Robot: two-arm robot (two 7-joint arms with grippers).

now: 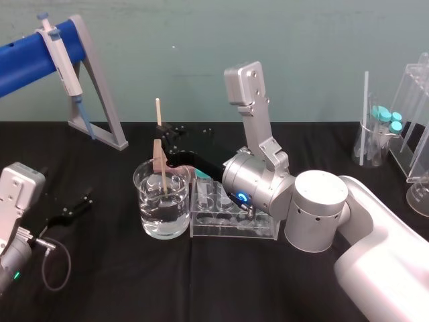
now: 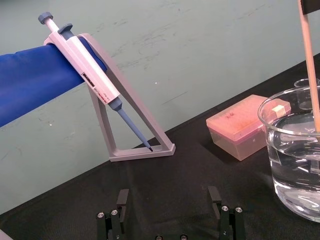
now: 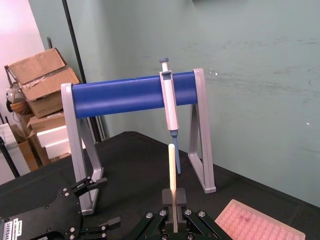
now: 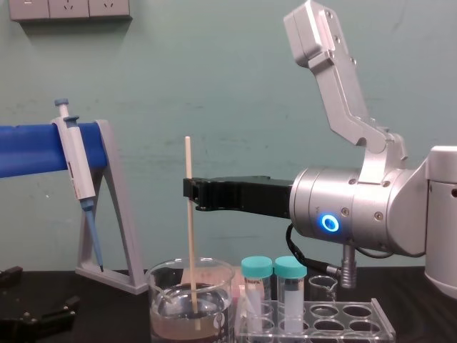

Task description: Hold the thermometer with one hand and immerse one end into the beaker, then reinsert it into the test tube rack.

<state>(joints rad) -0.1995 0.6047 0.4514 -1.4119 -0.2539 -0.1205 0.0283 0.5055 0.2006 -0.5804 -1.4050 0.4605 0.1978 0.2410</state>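
Thermometer (image 4: 191,236) standing nearly upright in the beaker (image 4: 161,300), its lower end under the water and its top well above the rim. The right gripper (image 4: 190,191) reaches in level from the right and is clamped on the rod about three-quarters of the way up, above the beaker's rim. The test tube rack (image 1: 231,229) sits just beside the beaker on its right, beneath the right wrist. Two teal-capped tubes (image 4: 257,271) stand at the rack's end nearer the beaker, and the holes farther right are open.

Bare black table (image 1: 201,282) lies in front of the beaker and rack, and more lies between the beaker and the left gripper (image 1: 75,206). That gripper sits low at the far left, fingers apart, holding nothing. Behind it a grey stand (image 1: 100,100) with a blue roller carries the pipette (image 1: 59,57).

From the side, the chest view shows how far the rod dips into the water; whether its tip touches the bottom cannot be told. From above, the head view shows the rod entering near the middle of the beaker's mouth, apart from the glass wall. In the left wrist view a pink tip box (image 2: 240,127) sits behind the beaker. The right wrist view looks across at the rod, pinched between the gripper's fingers (image 3: 180,196).
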